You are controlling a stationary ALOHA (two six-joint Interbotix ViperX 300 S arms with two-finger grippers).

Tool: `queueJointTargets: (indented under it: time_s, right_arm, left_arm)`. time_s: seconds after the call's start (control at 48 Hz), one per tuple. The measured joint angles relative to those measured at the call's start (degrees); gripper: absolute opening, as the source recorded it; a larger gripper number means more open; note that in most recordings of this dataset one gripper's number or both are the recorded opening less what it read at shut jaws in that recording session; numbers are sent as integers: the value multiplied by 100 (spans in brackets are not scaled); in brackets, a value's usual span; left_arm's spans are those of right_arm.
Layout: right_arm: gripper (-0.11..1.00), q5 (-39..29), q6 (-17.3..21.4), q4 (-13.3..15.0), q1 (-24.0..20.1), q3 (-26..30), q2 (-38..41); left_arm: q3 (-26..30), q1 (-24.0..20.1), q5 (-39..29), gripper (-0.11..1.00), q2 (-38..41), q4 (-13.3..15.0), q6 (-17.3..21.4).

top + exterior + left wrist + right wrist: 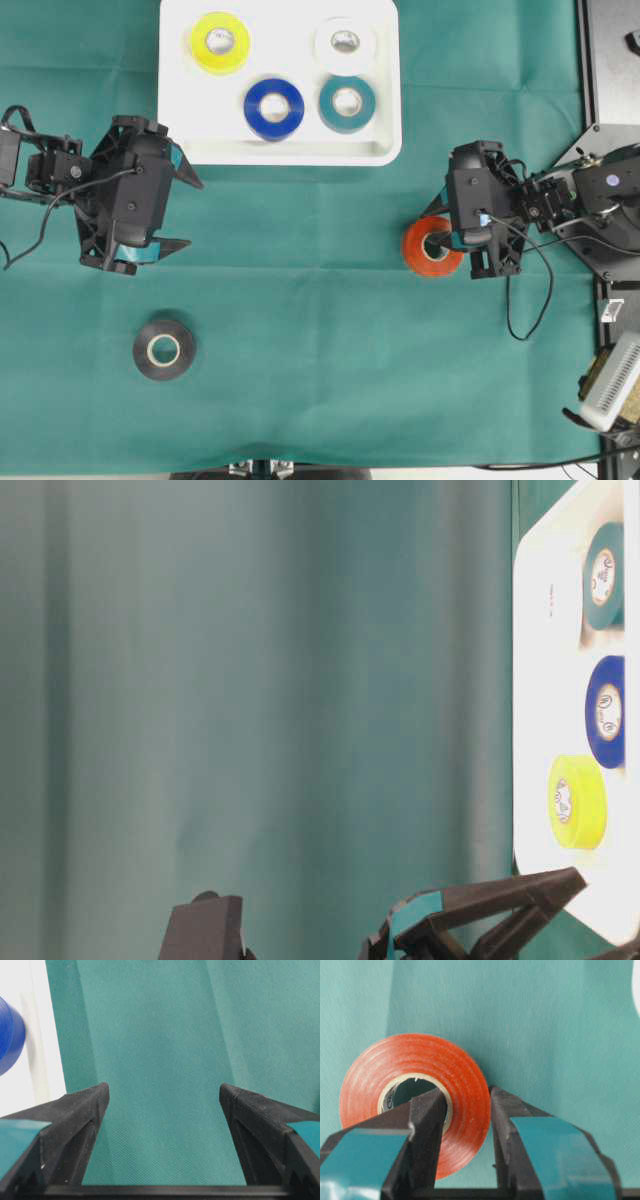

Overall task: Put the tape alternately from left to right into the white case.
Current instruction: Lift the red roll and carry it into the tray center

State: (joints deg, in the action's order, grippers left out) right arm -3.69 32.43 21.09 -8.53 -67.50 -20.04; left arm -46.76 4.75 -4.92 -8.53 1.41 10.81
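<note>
no legible text, only blurred tape-core print

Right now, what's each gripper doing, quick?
Left gripper: open, holding nothing.
Right gripper: closed on the wall of the orange tape roll.

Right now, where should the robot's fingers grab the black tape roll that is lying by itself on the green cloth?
Probably the ring wall of the black tape roll, coming straight down from above. It lies flat with its hole facing up, so one finger can drop into the hole and the other outside the rim. The right gripper pinches the orange roll this way. The open left gripper is nearest.
</note>
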Motion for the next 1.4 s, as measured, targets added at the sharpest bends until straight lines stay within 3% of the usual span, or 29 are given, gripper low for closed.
queueJointTargets:
  time_s: [0.292,0.542,0.918,1.168,1.397]
  right_arm:
    - [24,-9,0,0,0,132,-738]
    - [24,70,0,0,0,193,-782]
    - [24,193,-70,18,18,782,-26]
    - [24,-53,-123,26,369,1362,589]
    - [24,-220,-123,404,817,1819,1002]
  left_arm:
    - [0,0,9,69,9,9,0]
    - [0,0,9,69,9,9,0]
    - [-18,9,9,69,0,0,0]
    - [-44,9,9,69,9,9,0]
    - [-44,9,9,69,0,0,0]
